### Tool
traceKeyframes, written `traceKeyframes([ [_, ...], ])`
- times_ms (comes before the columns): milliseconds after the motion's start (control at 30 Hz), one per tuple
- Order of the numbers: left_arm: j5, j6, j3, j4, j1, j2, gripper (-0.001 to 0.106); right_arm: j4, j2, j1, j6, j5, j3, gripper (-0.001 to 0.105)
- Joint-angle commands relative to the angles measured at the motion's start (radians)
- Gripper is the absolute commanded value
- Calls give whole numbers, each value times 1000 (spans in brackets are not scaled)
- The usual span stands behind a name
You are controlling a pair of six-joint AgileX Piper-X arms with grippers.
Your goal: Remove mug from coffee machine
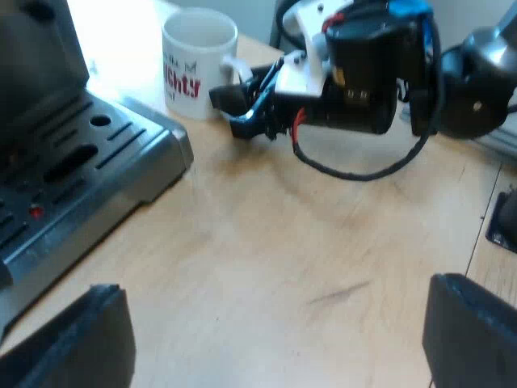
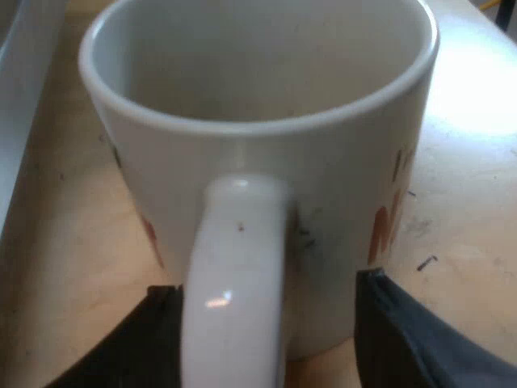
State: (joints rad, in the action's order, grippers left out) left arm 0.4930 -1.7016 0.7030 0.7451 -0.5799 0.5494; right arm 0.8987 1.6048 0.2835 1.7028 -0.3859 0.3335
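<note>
White ceramic with red lettering, the mug stands upright on the pale wooden table; it is off the espresso machine and near the outer corner of that machine's grey slotted drip tray, with a strip of bare wood between the two; looking down into it from the right wrist view, the mug's inside is plain white and holds nothing that can be seen.

From where the left arm looks on, the right gripper is at the mug's handle, reaching in low over the table from the side away from the machine; seen from its own wrist, its two black fingers stand one on each side of the handle; one finger lies right against the handle, the other stands apart from it, with a band of the mug's wall showing between; so the fingers are parted around the handle and not closed upon it.

The left gripper hangs over bare table, well apart from the mug and close to the drip tray's edge; its fingers are spread wide and hold nothing, only wood grain showing between them.
</note>
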Motion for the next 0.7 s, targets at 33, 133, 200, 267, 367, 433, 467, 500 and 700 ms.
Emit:
traceKeyframes([
  [33,6,-7,0,-12,-3,3,87,-73,-44,1,-1,8,2,53],
  [133,2,-7,1,-22,-3,3,87,-229,-132,1,-1,23,2,63],
  [200,-8,-7,1,-51,-3,3,87,-315,-181,1,-1,52,2,66],
  [267,-13,-7,1,-81,-3,3,87,-377,-221,1,-1,76,2,67],
  [367,-33,-7,1,-109,-3,3,87,-556,-356,1,-1,95,2,67],
  [433,-40,-7,1,-125,-3,3,87,-617,-432,1,-1,101,2,67],
  [467,-40,-7,1,-136,-3,3,87,-649,-471,1,-1,107,2,67],
  [500,-40,-7,1,-139,-3,3,87,-666,-495,1,-1,110,2,67],
  [700,-40,-7,1,-160,-3,3,87,-804,-655,1,-3,123,2,67],
])
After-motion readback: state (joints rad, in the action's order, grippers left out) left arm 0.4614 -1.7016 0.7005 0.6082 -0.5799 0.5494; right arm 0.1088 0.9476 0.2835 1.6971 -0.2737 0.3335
